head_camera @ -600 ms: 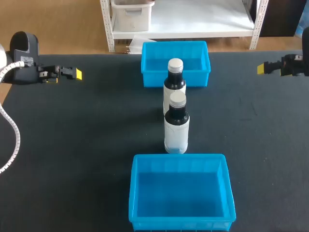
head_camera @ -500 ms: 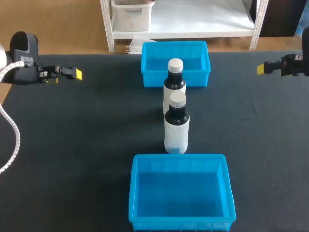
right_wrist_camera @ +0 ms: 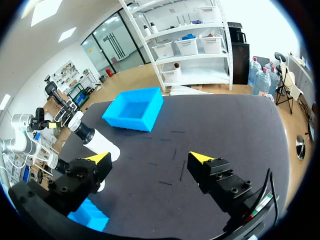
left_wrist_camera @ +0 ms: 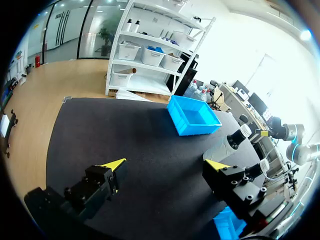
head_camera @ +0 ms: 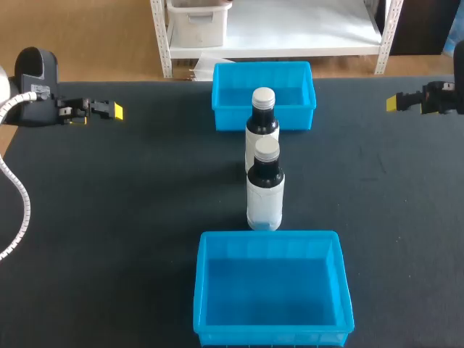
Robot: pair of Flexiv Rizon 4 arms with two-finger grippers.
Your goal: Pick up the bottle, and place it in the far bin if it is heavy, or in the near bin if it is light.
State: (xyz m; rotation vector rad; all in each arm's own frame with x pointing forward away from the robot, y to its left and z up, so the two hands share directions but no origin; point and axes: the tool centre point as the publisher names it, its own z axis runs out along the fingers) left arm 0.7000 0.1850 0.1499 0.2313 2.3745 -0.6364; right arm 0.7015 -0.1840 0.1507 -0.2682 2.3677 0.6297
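Observation:
Two dark bottles with white labels and pale caps stand upright in a line at the table's middle: the far bottle (head_camera: 262,116) right in front of the far blue bin (head_camera: 226,114), the near bottle (head_camera: 265,187) just behind the near blue bin (head_camera: 270,291). Both bins hold nothing. My left gripper (head_camera: 110,110) hangs open over the table's far left, well away from the bottles. My right gripper (head_camera: 396,103) hangs open at the far right. The left wrist view shows its gripper (left_wrist_camera: 165,165) holding nothing, with the far bin (left_wrist_camera: 192,116) ahead. The right gripper (right_wrist_camera: 149,158) holds nothing; a bottle (right_wrist_camera: 95,140) lies ahead beside one finger.
The black tabletop (head_camera: 145,203) lies bare on both sides of the bottle line. The two bottles stand close together, the near one partly covering the far one in the head view.

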